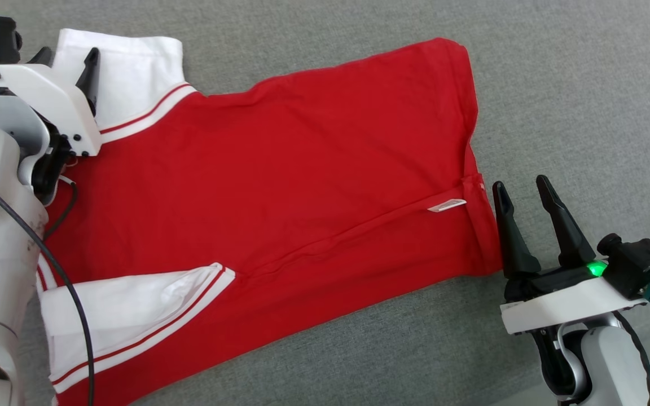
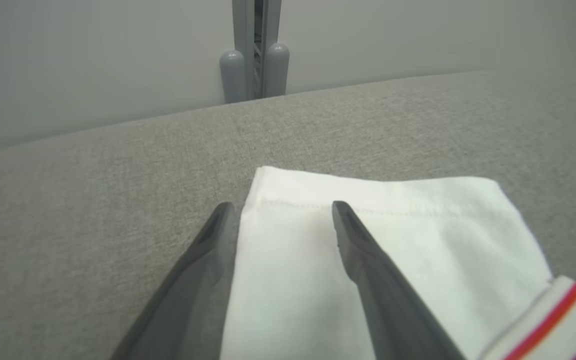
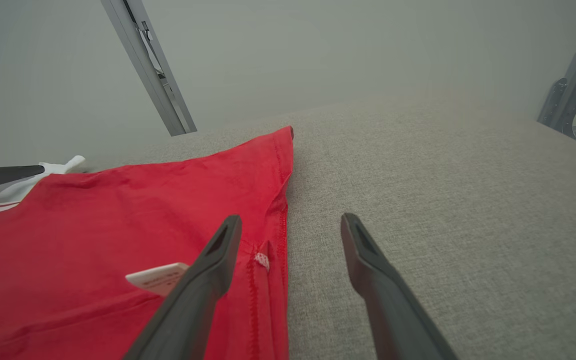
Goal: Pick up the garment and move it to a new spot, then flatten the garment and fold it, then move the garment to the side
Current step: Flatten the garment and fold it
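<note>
Red shirt (image 1: 302, 169) lies flat on grey fabric surface (image 1: 573, 84), white sleeves to the left, hem to the right. Left tool (image 2: 283, 210) has its fingers apart, straddling the far sleeve (image 2: 368, 240) edge; contact unclear. Right tool (image 1: 521, 185) has its fingers apart, holding nothing, just beside the hem near the white label (image 1: 447, 206).

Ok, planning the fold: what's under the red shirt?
The grey woven fabric surface shows all around the red shirt with white sleeves; directly beneath it is covered, so unseen.
</note>
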You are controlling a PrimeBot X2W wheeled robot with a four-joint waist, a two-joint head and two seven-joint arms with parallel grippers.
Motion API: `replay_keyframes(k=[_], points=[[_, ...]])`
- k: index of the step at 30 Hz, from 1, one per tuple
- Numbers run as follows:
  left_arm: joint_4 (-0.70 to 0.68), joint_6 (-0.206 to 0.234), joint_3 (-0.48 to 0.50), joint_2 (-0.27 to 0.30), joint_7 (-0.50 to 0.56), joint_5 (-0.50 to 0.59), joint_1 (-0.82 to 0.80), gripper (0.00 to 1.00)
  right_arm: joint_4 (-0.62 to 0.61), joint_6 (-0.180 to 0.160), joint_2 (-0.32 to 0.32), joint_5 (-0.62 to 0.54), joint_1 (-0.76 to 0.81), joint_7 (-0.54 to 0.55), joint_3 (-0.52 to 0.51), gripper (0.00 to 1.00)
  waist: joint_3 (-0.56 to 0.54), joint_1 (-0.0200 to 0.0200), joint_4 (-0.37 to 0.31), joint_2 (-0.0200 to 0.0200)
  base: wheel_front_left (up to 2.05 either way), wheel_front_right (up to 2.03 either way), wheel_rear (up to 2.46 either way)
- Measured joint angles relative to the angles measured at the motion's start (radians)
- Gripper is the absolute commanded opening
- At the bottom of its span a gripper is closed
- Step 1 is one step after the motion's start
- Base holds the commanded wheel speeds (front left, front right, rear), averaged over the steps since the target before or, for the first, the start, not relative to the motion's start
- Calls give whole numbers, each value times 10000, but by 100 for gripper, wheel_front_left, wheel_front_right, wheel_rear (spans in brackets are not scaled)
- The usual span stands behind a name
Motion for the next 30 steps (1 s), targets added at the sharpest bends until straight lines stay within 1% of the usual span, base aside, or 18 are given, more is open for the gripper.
replay_keyframes(k=[5, 6, 7, 8, 10, 14, 20, 24, 29, 30], points=[[878, -144, -121, 13, 299, -100, -570, 100, 94, 0, 0, 90, -187, -88, 65, 100, 251, 0, -208, 0, 0, 0, 0], [995, -182, -134, -25, 307, -157, -631, 82, 104, 0, -8, 98, -202, -96, 65, 100, 269, 0, -228, 0, 0, 0, 0], [1095, -184, -165, -36, 334, -159, -711, 43, 117, 0, -13, 100, -202, -102, 61, 100, 285, 0, -238, 0, 0, 0, 0], [1198, -213, -182, -58, 370, -192, -741, 0, 144, 0, -15, 102, -202, -130, 52, 100, 288, 0, -246, 0, 0, 0, 0], [1317, -224, -234, -92, 384, -255, -817, 0, 167, 0, -21, 140, -208, -173, -17, 100, 283, 0, -241, 0, 0, 0, 0], [1453, -245, -291, -176, -272, -257, -854, 0, 123, 0, -113, 125, -468, -190, -232, 100, 254, 0, -152, 0, 0, 0, 0], [1678, -255, -441, -508, -819, -284, -848, 0, 479, 0, -656, -125, -1337, -219, -932, 100, -11, 0, 151, 0, 0, 0, 0], [1678, -257, -635, -830, -1124, -265, -913, 0, 1406, 0, -1114, -113, -2459, -61, -1062, 100, -135, 0, 517, 0, 0, 0, 0], [1544, -278, -955, -1216, -1342, -203, -1353, 0, 3018, -2, -1381, 65, -3993, 146, -698, 100, -106, 0, 1094, 0, 0, 0, 0], [1544, -278, -955, -1216, -1342, -203, -1353, 0, 3018, -2, -1381, 65, -3993, 146, -698, 100, -106, 0, 1094, 0, 0, 0, 0]])
